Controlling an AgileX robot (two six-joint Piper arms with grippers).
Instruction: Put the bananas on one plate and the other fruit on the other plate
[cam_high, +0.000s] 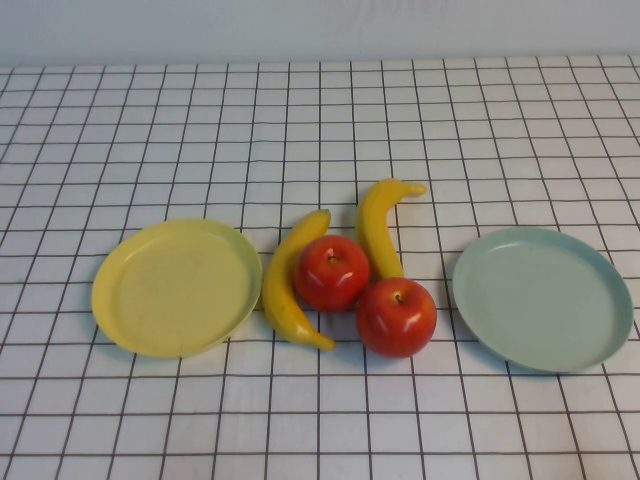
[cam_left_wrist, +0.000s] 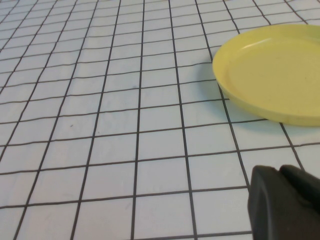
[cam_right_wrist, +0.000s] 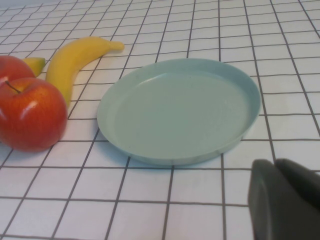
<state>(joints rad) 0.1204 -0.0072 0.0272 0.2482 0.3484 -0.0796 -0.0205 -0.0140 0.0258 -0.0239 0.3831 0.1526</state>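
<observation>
— What is covering the table (cam_high: 320, 420)?

— A white cloth (cam_high: 150, 120) with a grid of thin dark lines is lying flat over it, reaching the left, right and near edges.

— Anything showing past the far edge?

— A plain pale wall (cam_high: 320, 30) is running along behind that edge.

— And up close?

— The same checked cloth is showing in both wrist views, with its lines looking slightly wavy and a few small dark specks sitting on the white squares.
</observation>
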